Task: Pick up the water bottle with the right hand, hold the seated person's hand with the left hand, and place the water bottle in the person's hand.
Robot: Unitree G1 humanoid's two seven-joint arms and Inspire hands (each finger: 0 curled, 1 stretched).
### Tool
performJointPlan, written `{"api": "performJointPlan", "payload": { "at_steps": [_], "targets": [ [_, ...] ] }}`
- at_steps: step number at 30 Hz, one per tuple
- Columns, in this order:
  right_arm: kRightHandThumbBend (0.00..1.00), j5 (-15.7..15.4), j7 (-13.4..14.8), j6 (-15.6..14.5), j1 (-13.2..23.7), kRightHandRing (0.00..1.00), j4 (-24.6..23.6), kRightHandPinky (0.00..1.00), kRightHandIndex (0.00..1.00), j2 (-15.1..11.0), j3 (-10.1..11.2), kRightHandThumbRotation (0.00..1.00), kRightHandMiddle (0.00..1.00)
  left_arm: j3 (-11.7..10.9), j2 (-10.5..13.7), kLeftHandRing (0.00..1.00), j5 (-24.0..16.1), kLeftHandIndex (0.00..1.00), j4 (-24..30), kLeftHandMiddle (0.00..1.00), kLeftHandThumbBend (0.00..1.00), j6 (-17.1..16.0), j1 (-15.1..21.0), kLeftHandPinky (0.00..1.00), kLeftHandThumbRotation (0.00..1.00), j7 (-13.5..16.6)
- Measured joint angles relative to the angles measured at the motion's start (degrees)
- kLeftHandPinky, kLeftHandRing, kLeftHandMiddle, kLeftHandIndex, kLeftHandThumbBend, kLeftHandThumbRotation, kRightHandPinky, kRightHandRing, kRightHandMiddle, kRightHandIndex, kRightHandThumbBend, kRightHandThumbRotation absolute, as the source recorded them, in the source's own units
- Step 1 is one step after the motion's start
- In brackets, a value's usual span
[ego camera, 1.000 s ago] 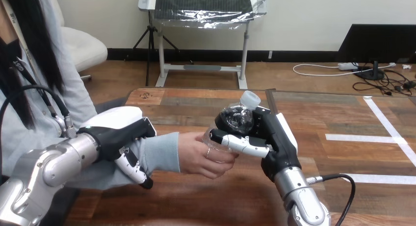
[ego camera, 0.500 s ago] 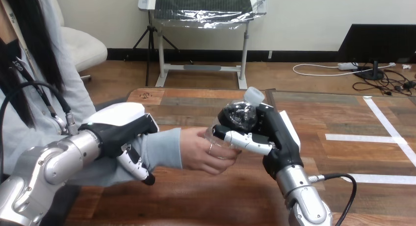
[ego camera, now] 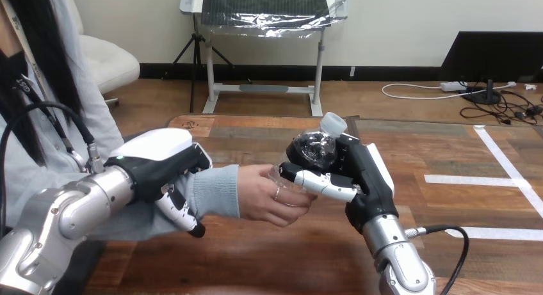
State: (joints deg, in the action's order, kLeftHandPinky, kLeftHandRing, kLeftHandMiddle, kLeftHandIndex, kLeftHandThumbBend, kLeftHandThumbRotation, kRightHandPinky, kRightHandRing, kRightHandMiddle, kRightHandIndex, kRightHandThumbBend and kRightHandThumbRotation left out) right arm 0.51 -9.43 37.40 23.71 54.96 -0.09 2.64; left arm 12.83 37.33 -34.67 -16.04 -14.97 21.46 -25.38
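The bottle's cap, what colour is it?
White; the cap shows best in the head view, atop the water bottle.

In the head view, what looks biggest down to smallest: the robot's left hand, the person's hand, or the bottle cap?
1. Left hand looks largest, though it may be nearer the camera.
2. Person's hand.
3. Bottle cap, smallest by far.

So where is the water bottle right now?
Head view, just right of centre: the water bottle is gripped by the right robot hand, its lower end in the person's hand.
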Motion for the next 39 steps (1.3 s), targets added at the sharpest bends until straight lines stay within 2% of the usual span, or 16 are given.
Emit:
{"api": "performJointPlan", "payload": {
  "at_steps": [6, 8, 17, 28, 39],
  "targets": [
    [0.78, -1.5, 1.3, 0.0, 0.0, 0.59, 0.0, 0.50, 0.67, -0.3, -0.2, 0.02, 0.67, 0.0, 0.0, 0.52, 0.0, 0.62, 0.8, 0.58, 0.93, 0.0, 0.0, 0.47, 0.19, 0.4],
    [0.78, -1.7, 1.5, -0.1, 0.0, 0.64, 0.0, 0.56, 0.71, -0.3, -0.2, 0.05, 0.70, 0.0, 0.0, 0.58, 0.0, 0.68, 1.2, 0.63, 0.95, 0.0, 0.0, 0.53, 0.23, 0.5],
    [0.79, -2.4, 1.7, -0.3, 0.0, 0.74, 0.0, 0.71, 0.78, -0.4, -0.5, 0.16, 0.76, -0.3, 0.1, 0.70, 0.2, 0.81, 3.3, 0.75, 0.99, 0.2, -0.1, 0.65, 0.32, 1.4],
    [0.82, -2.8, 2.3, -1.4, 0.0, 0.81, -0.1, 0.79, 0.81, -0.4, -0.6, 0.31, 0.80, -0.7, 0.2, 0.80, 0.1, 0.89, 5.1, 0.84, 1.00, 0.5, -0.8, 0.79, 0.40, 3.8],
    [0.84, -3.5, 2.4, -2.4, 0.0, 0.83, -0.1, 0.81, 0.85, -0.6, -0.8, 0.46, 0.81, -1.1, 0.7, 0.88, 0.4, 0.94, 5.2, 0.90, 1.00, 0.5, -2.7, 0.84, 0.47, 5.4]
  ]
}}
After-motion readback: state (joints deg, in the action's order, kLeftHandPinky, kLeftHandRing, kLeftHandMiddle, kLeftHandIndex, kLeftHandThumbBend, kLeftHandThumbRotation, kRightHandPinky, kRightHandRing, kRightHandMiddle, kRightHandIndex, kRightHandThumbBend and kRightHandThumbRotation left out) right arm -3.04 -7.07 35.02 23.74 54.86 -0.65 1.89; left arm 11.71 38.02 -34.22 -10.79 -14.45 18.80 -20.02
